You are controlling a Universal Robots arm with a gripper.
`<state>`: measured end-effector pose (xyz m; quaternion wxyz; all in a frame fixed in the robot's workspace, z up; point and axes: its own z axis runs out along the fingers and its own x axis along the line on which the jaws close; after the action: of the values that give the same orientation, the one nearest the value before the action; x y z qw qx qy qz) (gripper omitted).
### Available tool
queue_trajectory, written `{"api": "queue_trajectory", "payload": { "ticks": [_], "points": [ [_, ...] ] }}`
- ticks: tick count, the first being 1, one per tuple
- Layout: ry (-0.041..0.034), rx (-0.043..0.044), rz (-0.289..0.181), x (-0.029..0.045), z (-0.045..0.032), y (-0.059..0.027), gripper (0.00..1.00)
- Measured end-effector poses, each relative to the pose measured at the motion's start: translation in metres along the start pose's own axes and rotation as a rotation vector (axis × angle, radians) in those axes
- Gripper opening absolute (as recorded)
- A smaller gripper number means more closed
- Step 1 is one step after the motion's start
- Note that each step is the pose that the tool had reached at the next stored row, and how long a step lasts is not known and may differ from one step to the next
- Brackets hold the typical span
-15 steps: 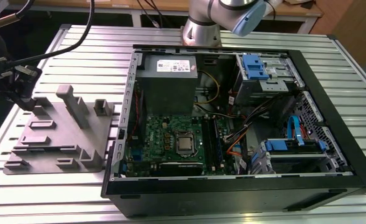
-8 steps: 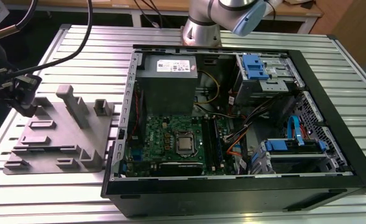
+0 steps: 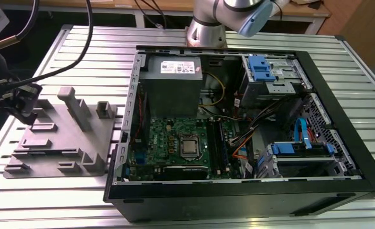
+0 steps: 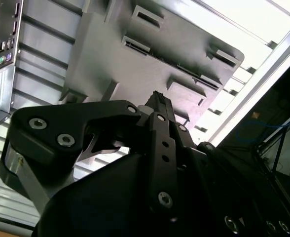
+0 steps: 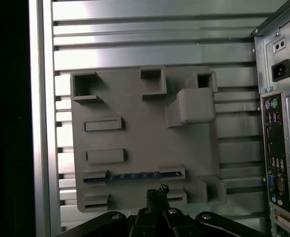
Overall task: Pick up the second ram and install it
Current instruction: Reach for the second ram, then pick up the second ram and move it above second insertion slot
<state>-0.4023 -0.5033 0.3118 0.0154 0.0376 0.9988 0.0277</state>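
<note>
In the first wrist view the second ram (image 5: 130, 176), a thin dark blue-green stick, stands on edge between two brackets of the grey fixture plate (image 5: 135, 123). My gripper (image 5: 157, 193) hovers over the plate, just beside the stick and apart from it. Its fingers are shut together, with nothing between them. In the exterior view the gripper (image 3: 25, 113) hangs over the plate's (image 3: 53, 143) far corner, at that view's left. The second wrist view shows the black fingers (image 4: 157, 106) side-on above the plate (image 4: 115, 64).
An open computer case (image 3: 238, 191) lies on the slatted metal table (image 3: 79, 43) to the exterior view's right of the plate, its motherboard (image 3: 174, 143) exposed. The case's rear panel (image 5: 283, 148) with ports stands close beside the plate. Black cables (image 3: 79, 57) trail over the table.
</note>
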Motion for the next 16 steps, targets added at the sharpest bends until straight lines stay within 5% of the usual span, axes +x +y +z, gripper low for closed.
{"api": "queue_trajectory", "payload": {
  "ticks": [9, 16],
  "points": [
    [0.0001, -0.0010, 0.000, 0.0024, 0.0137, -0.0055, 0.07],
    [0.0001, -0.0012, 0.000, 0.0025, 0.0153, -0.0062, 0.07]
  ]
}}
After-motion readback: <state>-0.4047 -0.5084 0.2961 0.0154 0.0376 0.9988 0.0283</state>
